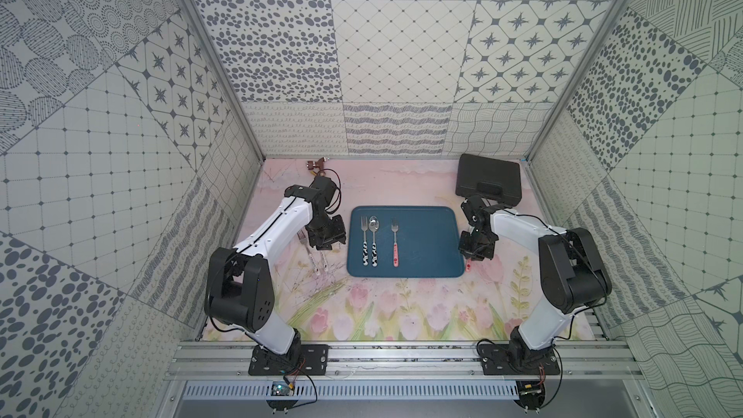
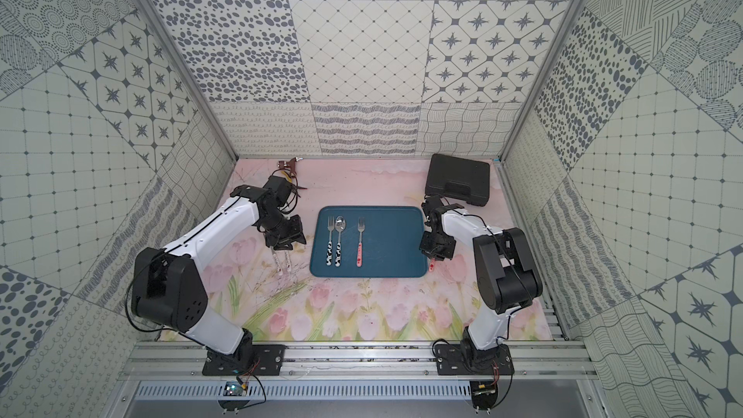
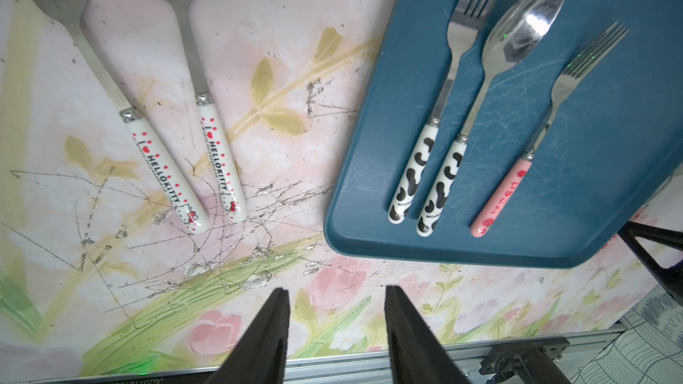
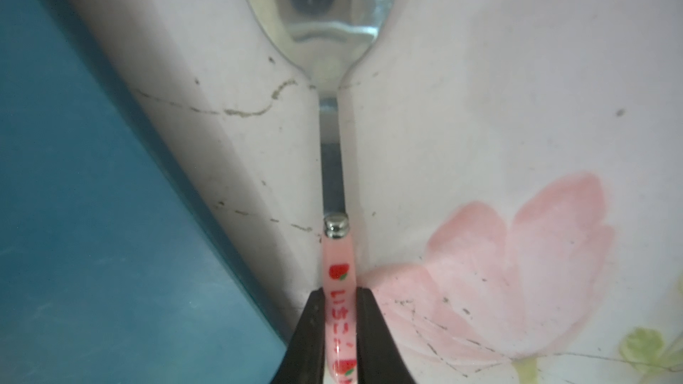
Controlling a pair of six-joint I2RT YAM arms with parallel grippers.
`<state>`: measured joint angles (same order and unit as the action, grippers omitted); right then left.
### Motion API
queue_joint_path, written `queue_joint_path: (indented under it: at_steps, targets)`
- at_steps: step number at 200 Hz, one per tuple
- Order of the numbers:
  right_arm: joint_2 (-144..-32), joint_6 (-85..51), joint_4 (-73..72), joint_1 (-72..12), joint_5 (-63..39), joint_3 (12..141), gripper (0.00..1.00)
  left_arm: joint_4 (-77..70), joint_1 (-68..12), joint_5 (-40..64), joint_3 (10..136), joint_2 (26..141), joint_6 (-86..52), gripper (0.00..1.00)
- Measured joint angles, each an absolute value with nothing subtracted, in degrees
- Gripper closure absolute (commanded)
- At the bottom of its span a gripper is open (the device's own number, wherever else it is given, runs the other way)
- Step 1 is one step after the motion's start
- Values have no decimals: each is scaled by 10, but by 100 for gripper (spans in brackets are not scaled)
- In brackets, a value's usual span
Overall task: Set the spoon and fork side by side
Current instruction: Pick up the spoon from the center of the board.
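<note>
The pink spoon (image 4: 331, 179) lies off the tray (image 1: 426, 243), just beside its right edge, with the bowl pointing towards the back wall. The right gripper (image 4: 338, 301) has its jaws closed against both sides of the spoon's pink handle. We cannot tell whether the spoon rests on the mat (image 1: 402, 307) or is raised off it.

Its partner, the pink fork (image 1: 395, 243), lies alone near the middle of the tray, with bare tray to its right. We judge that this is where the spoon belongs.

Further left on the tray, the spotted fork (image 1: 364, 241) and spotted spoon (image 1: 374, 239) lie close together and parallel, so we count that pair as done.

On the mat to the left of the tray, the white fork (image 3: 162, 168) and white spoon (image 3: 218, 156) lie near each other, their handles converging. The left gripper (image 3: 337, 289) hangs above the mat near them with its jaws apart and nothing between them.

We judge the task to be midway: one pair is set, the pink spoon is gripped but not yet carried over, and the white pair is off the tray. A black case (image 1: 488, 176) sits at the back right.
</note>
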<state>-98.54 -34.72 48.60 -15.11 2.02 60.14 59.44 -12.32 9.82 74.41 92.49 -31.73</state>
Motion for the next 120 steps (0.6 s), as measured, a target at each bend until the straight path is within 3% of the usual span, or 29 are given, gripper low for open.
queue_joint_path:
  at_steps: [66, 120]
  targets:
    - [-953, -338, 522, -171, 35, 650, 89, 594, -123, 98, 744, 925, -317, 53]
    - [-996, -352, 536, -315, 11, 759, 89, 594, -123, 98, 744, 925, -317, 53]
